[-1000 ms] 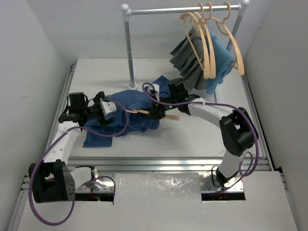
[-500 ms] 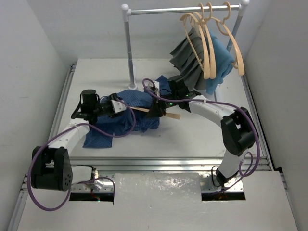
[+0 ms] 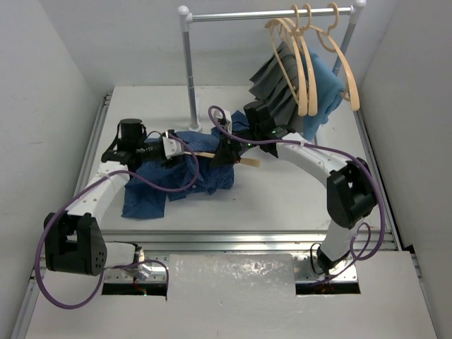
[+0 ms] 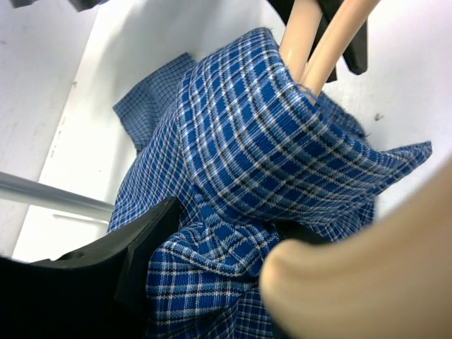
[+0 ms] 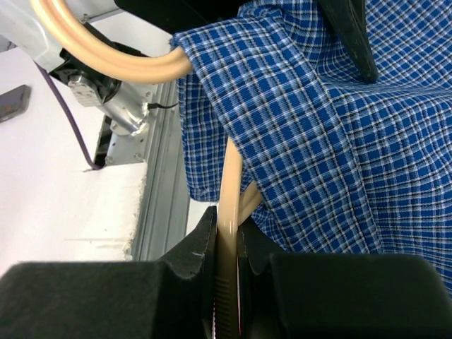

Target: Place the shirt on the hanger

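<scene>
Where the cloth bunches at the middle of the white table (image 3: 296, 205), we see the shirt (image 4: 261, 141), soft and finely checked in blue, draped over the hanger (image 5: 227, 191), a smooth, pale, curved wooden bar. Plain white walls close in the table, and at its far end a metal rail (image 3: 268, 14) carries more wooden hangers (image 3: 307, 63). Our right gripper (image 5: 227, 236) is pinched tight on the hanger's arm. Our left gripper (image 3: 180, 148) has one dark finger (image 4: 141, 244) against the shirt; we cannot tell how wide it stands.
</scene>
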